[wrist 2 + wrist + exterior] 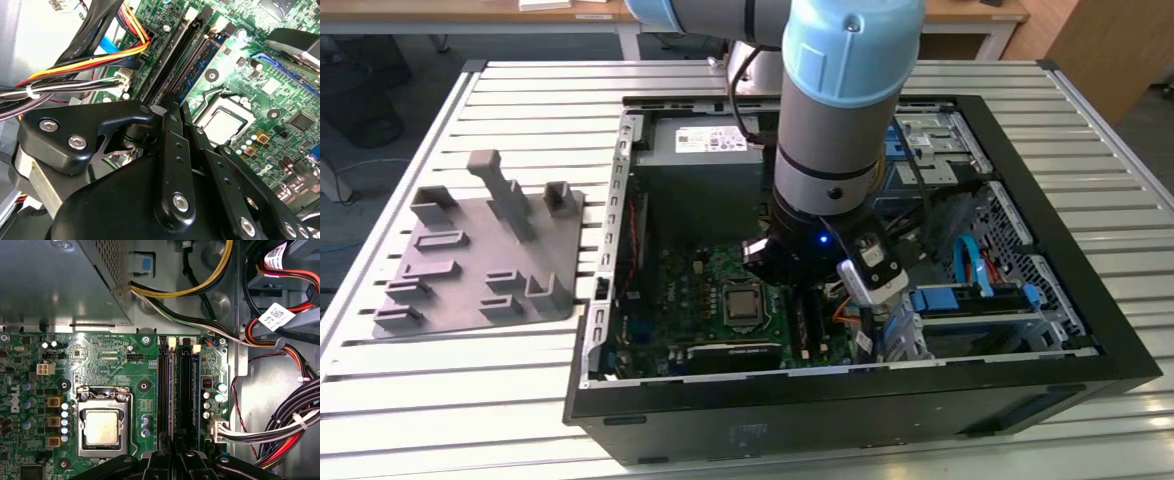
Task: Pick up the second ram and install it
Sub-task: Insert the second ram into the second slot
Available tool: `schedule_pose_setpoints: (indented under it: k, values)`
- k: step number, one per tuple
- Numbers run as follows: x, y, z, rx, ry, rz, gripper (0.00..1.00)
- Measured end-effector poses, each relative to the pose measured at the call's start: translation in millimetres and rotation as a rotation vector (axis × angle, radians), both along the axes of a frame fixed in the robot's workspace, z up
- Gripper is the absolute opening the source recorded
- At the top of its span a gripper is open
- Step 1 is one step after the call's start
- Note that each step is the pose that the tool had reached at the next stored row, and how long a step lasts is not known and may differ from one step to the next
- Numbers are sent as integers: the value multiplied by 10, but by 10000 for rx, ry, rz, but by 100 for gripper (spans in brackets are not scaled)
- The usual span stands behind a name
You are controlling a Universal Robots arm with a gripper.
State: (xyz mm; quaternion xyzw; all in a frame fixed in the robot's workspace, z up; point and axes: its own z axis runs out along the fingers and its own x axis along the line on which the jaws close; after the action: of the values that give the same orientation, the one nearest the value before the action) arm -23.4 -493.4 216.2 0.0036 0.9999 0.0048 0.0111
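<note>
Claw [172,460] over two slots [186,390] (one filled).

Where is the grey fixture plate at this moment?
In the exterior view, the grey plate lies flat on the slatted table, outside the open computer case and beside it on the exterior view's left.
</note>
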Motion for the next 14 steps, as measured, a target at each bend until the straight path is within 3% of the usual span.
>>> schedule_pose_setpoints:
  k: [14]
  values:
    - [1, 9, -26, 44, -2, 2, 14]
